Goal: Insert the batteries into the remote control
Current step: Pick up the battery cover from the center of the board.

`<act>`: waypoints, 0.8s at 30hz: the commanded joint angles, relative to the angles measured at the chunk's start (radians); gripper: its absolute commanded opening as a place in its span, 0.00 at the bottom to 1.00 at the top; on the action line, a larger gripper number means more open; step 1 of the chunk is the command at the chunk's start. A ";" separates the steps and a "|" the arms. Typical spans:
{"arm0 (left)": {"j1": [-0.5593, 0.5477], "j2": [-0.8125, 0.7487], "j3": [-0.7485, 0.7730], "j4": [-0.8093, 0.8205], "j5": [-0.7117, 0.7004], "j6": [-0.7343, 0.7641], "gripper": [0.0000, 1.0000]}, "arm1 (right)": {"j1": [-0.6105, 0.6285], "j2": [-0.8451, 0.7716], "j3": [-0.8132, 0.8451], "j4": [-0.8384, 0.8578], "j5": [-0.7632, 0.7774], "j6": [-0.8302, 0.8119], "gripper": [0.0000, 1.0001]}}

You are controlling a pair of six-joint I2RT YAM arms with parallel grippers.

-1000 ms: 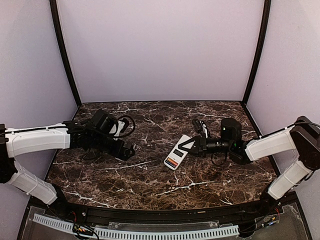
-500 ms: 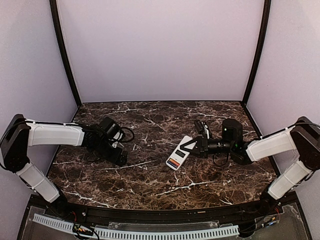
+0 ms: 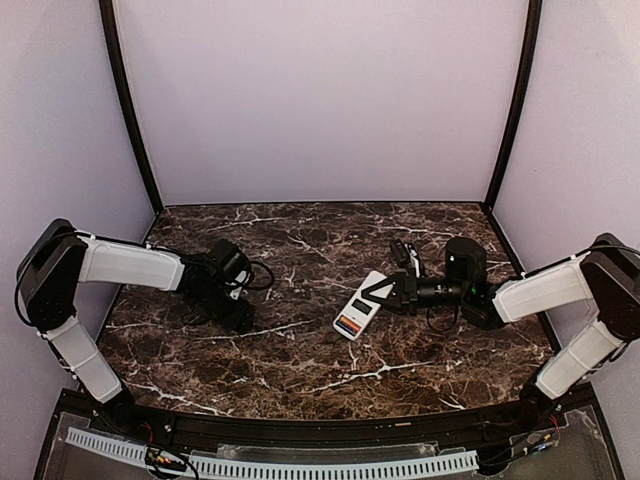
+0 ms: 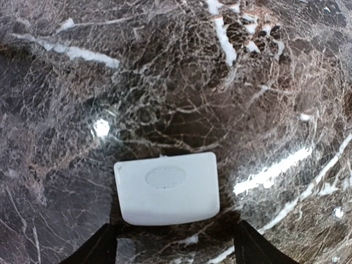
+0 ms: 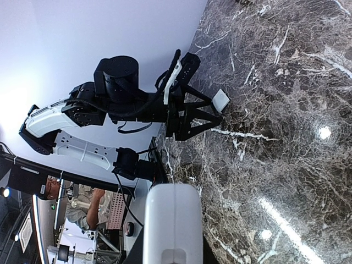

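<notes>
your right pincer [image 3: 384, 291] pinches the upper end of the remote control [image 3: 356, 310] at mid-worktop [image 3: 300, 365]; your left pincer [image 4: 175, 248] stands spread, straddling a small white cover [image 4: 166, 188] lying flat.

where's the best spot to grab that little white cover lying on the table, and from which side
Probably by its two short edges, from straight above. The white cover lies flat on the table, so only its thin rim offers a hold. The left gripper hangs over it with its fingers apart, one beyond each short edge, so closing there should pinch it.
</notes>
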 commanded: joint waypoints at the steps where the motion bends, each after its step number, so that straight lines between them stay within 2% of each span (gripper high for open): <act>1: 0.004 0.036 0.027 0.015 -0.009 0.007 0.71 | -0.008 -0.002 -0.009 0.045 -0.017 -0.004 0.00; 7: 0.005 0.071 0.044 0.037 -0.006 0.005 0.64 | -0.014 -0.004 -0.015 0.044 -0.016 -0.006 0.00; 13: 0.005 0.084 0.051 0.033 -0.007 0.002 0.50 | -0.016 -0.002 -0.018 0.043 -0.014 -0.007 0.00; 18: 0.004 0.068 0.045 0.032 0.004 0.002 0.40 | -0.016 0.006 -0.024 0.052 -0.006 -0.005 0.00; 24: -0.017 -0.011 0.034 0.039 0.038 0.014 0.35 | -0.017 0.017 -0.039 0.072 0.022 0.018 0.00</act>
